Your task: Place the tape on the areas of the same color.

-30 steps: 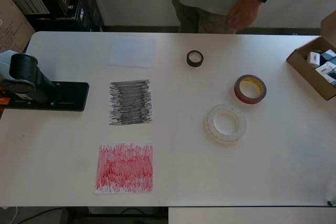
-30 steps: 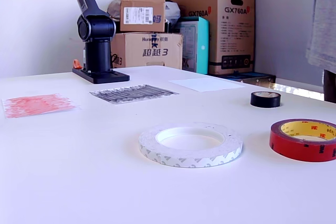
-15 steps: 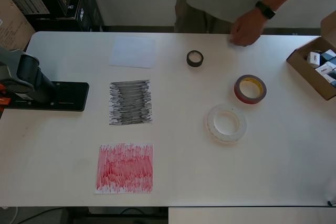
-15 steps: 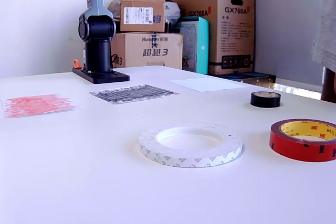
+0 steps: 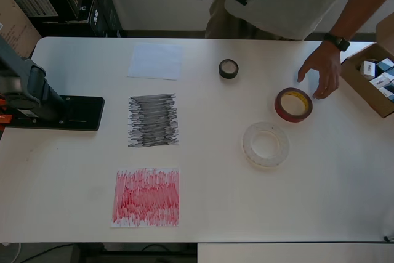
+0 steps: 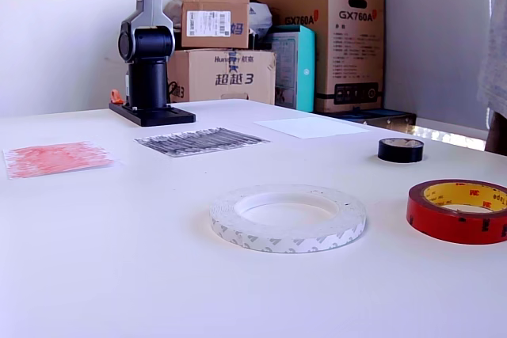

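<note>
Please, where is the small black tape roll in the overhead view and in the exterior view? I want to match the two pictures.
Overhead view: the small black tape roll lies on the table, upper middle, between the white sheet and the person's hand.
Exterior view: the same roll sits right of centre, farther back than the red tape roll.
Shared landmark: the white tape ring, nearest the exterior camera.

The white tape ring [image 6: 288, 217] is lying flat on the bench [image 6: 119, 259], with the red roll [image 6: 459, 210] beside it and the black roll [image 6: 401, 150] sitting farther back.
</note>
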Robot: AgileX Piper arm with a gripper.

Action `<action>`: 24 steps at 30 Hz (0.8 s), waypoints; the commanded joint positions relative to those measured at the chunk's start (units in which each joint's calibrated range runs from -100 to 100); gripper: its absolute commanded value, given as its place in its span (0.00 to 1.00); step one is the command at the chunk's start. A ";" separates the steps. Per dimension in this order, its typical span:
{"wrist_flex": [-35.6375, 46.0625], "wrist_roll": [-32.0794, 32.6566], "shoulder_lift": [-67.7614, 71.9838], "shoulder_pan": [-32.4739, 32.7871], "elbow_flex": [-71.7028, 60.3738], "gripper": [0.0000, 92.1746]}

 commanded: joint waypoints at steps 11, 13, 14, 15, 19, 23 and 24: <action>34.73 16.06 3.95 2.79 1.57 0.00; 34.73 16.63 5.73 2.79 1.84 0.00; 34.64 16.72 6.67 2.79 1.84 0.00; 34.47 16.72 7.60 2.79 1.84 0.00; 34.14 16.31 10.69 2.79 1.48 0.00; 33.12 16.63 11.81 2.87 1.38 0.00; 32.52 16.63 12.19 2.87 1.38 0.00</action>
